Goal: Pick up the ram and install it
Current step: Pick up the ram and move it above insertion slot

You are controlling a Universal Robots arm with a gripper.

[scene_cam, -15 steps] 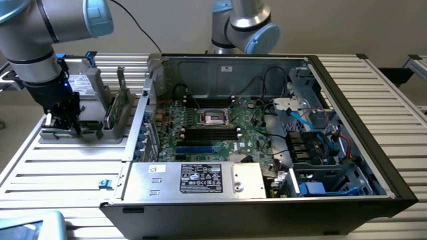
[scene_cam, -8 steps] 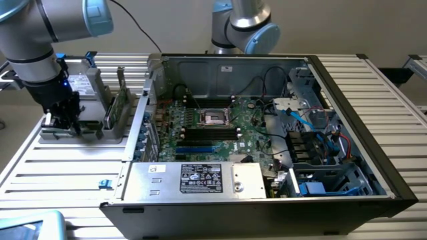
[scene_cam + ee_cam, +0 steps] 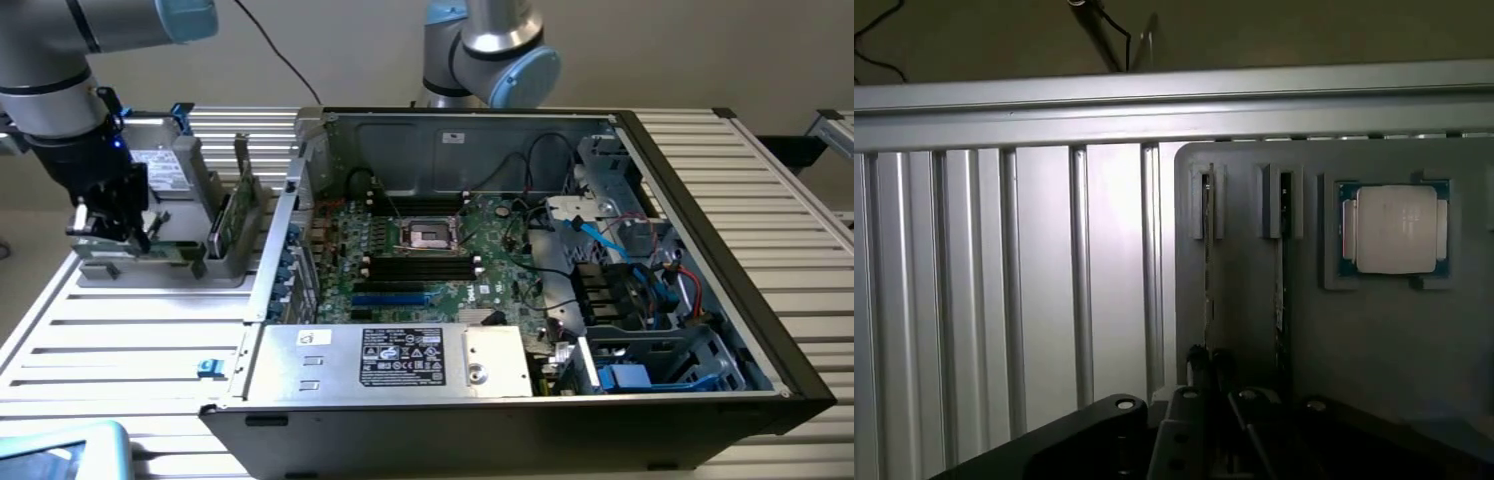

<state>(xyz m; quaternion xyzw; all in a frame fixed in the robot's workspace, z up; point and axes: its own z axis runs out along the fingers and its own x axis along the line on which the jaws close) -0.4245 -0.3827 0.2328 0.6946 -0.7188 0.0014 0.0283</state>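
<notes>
Gripper [image 3: 1209, 362]: low over the holder [image 3: 1244, 300], at one end of the ram [image 3: 1206, 270]; whether it grips cannot be told.
Ram: on edge in a holder slot, a second stick [image 3: 1282, 280] alongside.
Holder: near the table [image 3: 134, 340] edge at the exterior view's left, beside the open case [image 3: 534, 400].

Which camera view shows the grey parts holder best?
The wrist view: it looks straight down on the grey holder, showing two slots with ram sticks and a processor. The exterior view shows its side wall, below the gripper.
</notes>
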